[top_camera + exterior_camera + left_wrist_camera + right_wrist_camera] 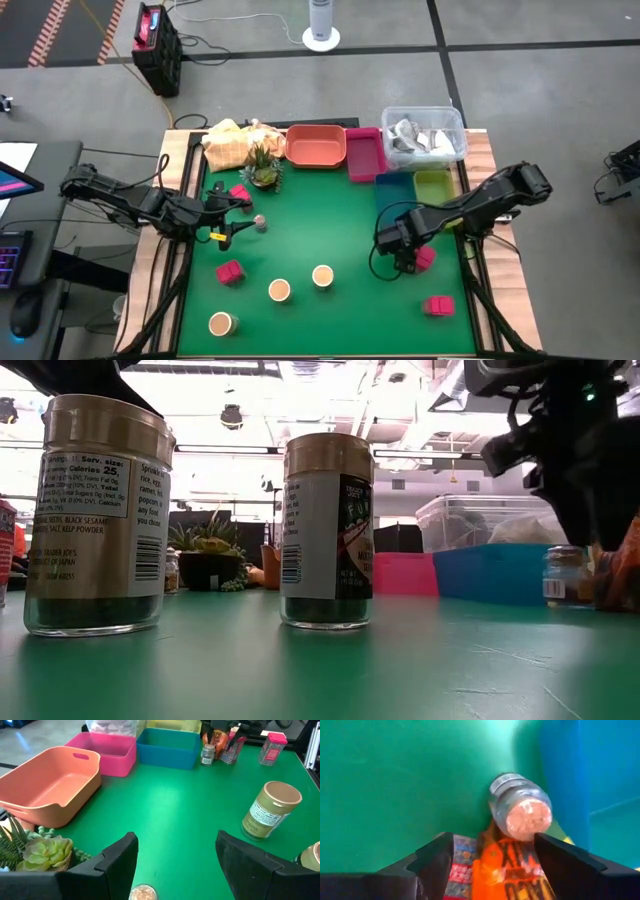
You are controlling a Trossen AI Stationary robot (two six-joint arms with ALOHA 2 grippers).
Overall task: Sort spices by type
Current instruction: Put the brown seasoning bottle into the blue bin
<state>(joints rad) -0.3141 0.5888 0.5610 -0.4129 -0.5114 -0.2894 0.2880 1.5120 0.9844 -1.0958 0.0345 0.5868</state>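
Observation:
My left gripper (240, 217) is open near the table's left edge. A tiny grey-brown jar (260, 222) stands just ahead of its fingertips and shows low between the fingers (142, 893) in the left wrist view. My right gripper (405, 258) is open by the blue tray. Its fingers stand on either side of the red-orange piece (507, 867), and a second small jar (520, 810) stands just beyond. Magenta packets (238, 192), (229, 271), (438, 305), (425, 258) and three tan-lidded cups (279, 290), (322, 276), (221, 323) rest on the green mat.
Along the far edge stand an orange tray (316, 145), a magenta tray (365, 152), a blue tray (395, 185), a yellow-green tray (433, 185) and a clear bin (423, 135). A potted plant (264, 168) and crumpled tan cloth (235, 140) lie far left. Bare mat shows in the middle.

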